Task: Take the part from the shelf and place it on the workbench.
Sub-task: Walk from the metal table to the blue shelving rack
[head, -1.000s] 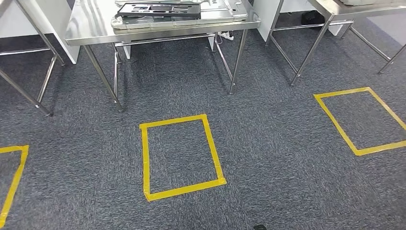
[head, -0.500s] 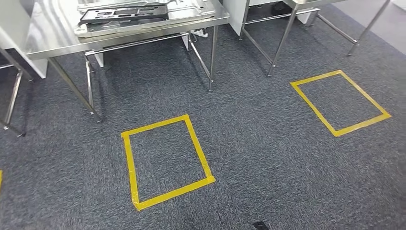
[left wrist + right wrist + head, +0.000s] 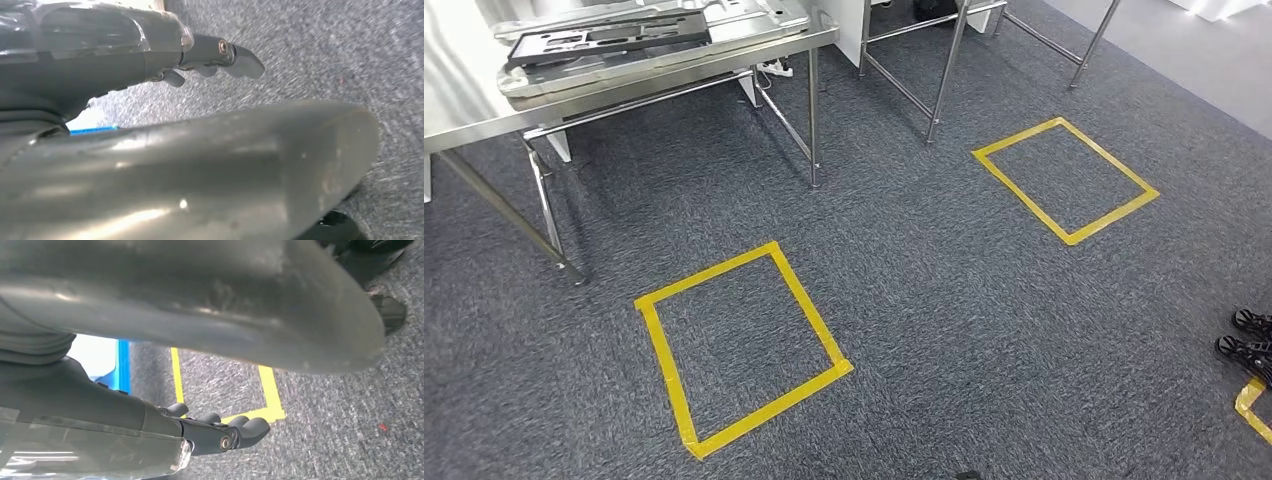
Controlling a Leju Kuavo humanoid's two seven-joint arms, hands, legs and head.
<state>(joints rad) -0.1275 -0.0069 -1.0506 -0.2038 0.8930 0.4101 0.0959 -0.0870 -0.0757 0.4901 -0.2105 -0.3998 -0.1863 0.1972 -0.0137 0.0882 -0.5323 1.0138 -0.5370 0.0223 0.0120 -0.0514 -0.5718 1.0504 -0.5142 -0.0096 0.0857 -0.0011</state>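
Head view: steel desk [image 3: 464, 85] in upper left of the frame, legs running down to grey carpet [image 3: 944, 300]. On the desk lies a flat metal panel [image 3: 744, 20] w/ a black frame-shaped part [image 3: 604, 40] resting on top of it — both near the desk's front edge. A power strip [image 3: 772, 68] sits on the carpet under the desk, toward its right end. More steel legs [image 3: 949, 60] of a second desk stand top centre.

Yellow tape square [image 3: 739, 350] on the carpet, lower left of centre; a second tape square [image 3: 1064, 180] upper right, well apart from the first. A bit of a third tape mark [image 3: 1252, 405] at the lower right edge, and just above it dark wheels [image 3: 1249, 335] of something cut off by the frame edge.

Left hand [image 3: 200, 55], left wrist view: fingers extended and apart over bare carpet, nothing in it — open. The thick thumb crosses most of the lower frame, blurred.

Right hand [image 3: 215, 430], right wrist view: fingers lightly curled, side by side, nothing between them and the thumb; holds nothing, so open. Behind it on the carpet a yellow tape corner [image 3: 265, 407], and a blue-edged white thing [image 3: 107, 365] at mid left — can't tell what it is.
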